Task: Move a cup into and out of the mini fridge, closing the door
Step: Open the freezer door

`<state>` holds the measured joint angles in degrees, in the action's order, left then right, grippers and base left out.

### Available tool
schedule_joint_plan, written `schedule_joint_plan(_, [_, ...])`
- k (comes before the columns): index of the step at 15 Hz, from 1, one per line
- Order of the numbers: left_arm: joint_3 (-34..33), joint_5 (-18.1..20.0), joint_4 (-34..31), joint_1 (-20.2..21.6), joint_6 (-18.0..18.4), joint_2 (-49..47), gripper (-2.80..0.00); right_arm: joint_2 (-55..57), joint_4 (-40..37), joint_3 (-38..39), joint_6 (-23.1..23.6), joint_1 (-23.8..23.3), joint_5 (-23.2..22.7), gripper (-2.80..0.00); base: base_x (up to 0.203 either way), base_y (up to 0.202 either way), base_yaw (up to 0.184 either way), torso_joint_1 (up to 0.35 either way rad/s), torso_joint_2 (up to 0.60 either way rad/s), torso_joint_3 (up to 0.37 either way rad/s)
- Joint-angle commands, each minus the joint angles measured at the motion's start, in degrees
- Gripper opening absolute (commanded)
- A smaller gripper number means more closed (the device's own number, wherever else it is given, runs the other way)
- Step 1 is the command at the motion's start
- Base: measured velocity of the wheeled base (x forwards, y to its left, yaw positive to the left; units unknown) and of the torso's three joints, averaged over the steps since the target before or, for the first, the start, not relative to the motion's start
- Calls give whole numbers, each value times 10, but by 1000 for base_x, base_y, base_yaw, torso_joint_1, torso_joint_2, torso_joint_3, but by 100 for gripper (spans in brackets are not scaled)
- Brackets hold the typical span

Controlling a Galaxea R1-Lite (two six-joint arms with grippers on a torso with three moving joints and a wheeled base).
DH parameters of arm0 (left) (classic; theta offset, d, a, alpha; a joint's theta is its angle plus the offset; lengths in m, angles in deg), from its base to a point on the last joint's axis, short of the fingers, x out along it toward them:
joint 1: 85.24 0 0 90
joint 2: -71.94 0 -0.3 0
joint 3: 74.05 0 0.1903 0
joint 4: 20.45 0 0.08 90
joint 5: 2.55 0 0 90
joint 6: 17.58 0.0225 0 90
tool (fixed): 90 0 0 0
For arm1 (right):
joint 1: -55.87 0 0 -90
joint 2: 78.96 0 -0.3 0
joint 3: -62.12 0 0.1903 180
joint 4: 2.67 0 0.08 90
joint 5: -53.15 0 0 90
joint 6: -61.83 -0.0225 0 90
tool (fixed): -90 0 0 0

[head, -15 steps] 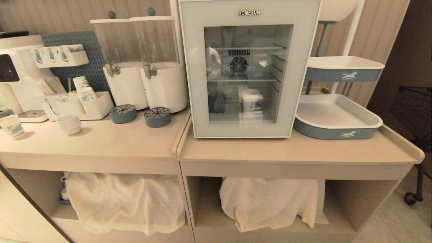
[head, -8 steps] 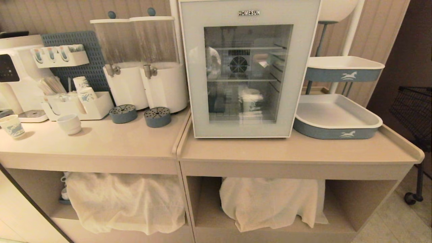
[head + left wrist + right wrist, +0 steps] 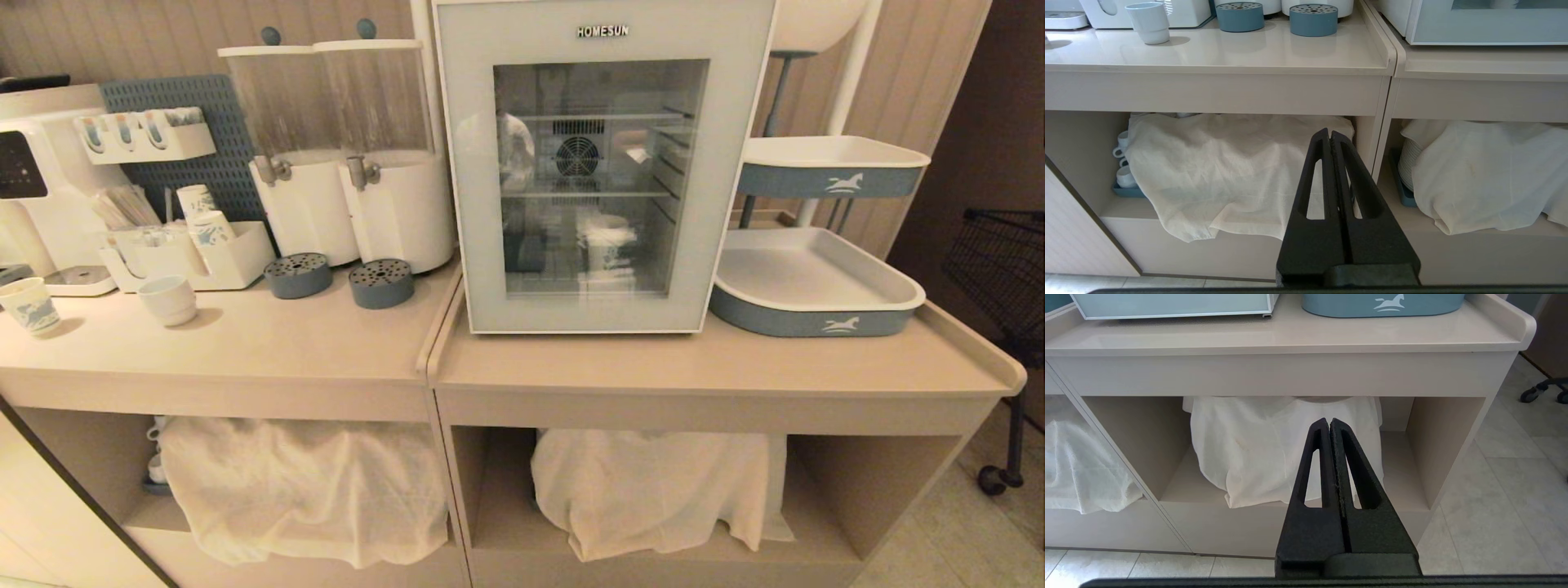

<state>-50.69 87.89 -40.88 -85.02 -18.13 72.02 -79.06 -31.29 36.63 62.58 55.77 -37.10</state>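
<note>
Cup (image 3: 606, 245) inside mini fridge (image 3: 602, 163), behind closed door (image 3: 473, 204)

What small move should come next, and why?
Probably raise the right hand toward the fridge door. The door is closed with the cup inside on the lower level, and both hands, the left hand too, hang shut and empty below the counter.

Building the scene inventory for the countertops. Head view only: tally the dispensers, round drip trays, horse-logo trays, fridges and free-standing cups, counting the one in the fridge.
Clear-topped white drink dispensers: 2
Round blue perforated drip trays: 2
Blue-and-white horse-logo trays: 2
White mini fridge: 1
Free-standing cups: 3 (tall white paper cup inside the fridge, squat white ceramic cup, blue-patterned paper cup)
Total: 10
</note>
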Motion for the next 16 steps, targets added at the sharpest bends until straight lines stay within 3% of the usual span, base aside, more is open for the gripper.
schedule_joint_plan(1, [-10, 0, 0, 0, 1, -1, -280, 1, 0, 0, 0, 0, 0, -280, 0, 0, 0, 0, 0, 0])
schedule_joint_plan(16, [-10, 0, -2, 0, 5, -1, -280, 1, 1, 0, 0, 0, 0, -280, 0, 0, 0, 0, 0, 0])
